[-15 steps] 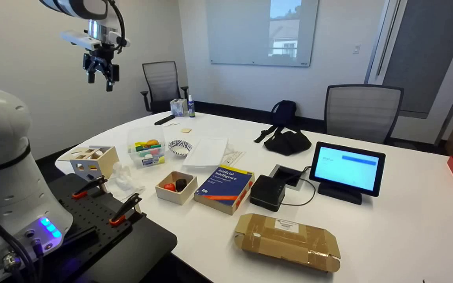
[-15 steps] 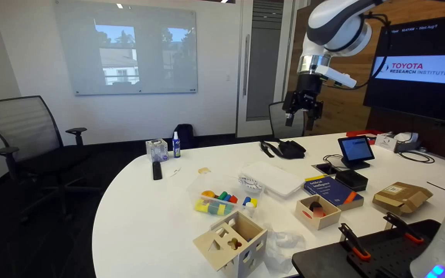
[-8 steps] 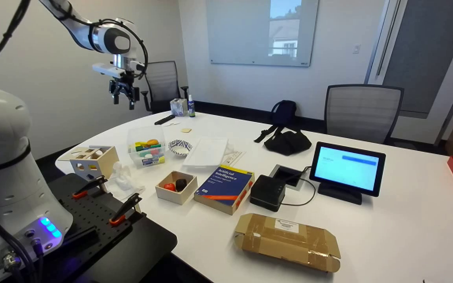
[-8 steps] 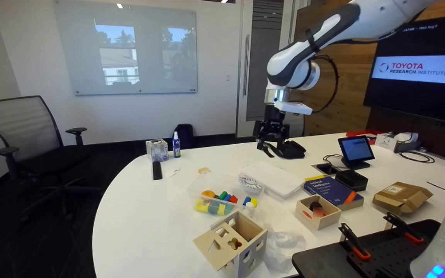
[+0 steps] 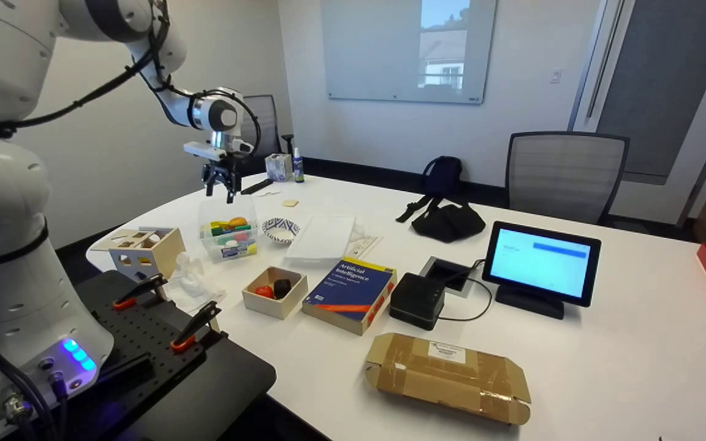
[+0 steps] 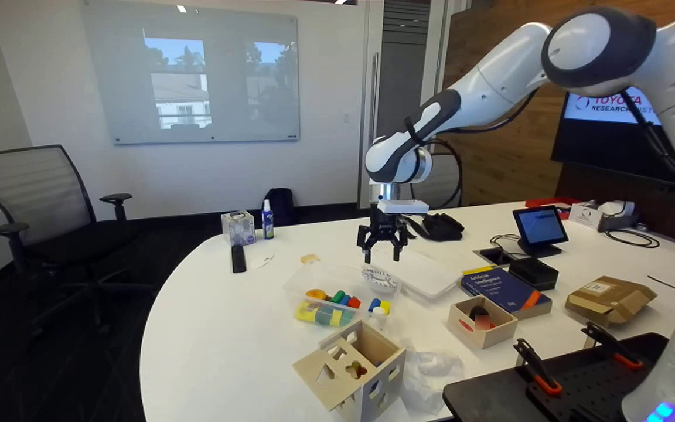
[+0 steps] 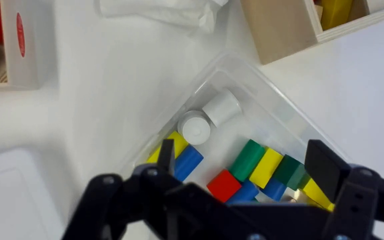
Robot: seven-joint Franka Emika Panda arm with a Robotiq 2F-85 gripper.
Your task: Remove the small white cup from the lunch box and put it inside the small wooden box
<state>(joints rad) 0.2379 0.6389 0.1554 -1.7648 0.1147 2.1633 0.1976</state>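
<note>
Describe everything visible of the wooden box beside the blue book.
The small wooden box is pale and squarish, with low walls and an open top; a red oval marks one outer side. It sits upright on the white table, beside the blue book; whether they touch is unclear. A glossy, rounded red object and a dark object lie inside. The gripper does not touch it.

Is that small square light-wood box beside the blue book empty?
The small square light-wood box isn't empty: in an exterior view, a glossy red object and a dark rounded one lie inside.
</note>
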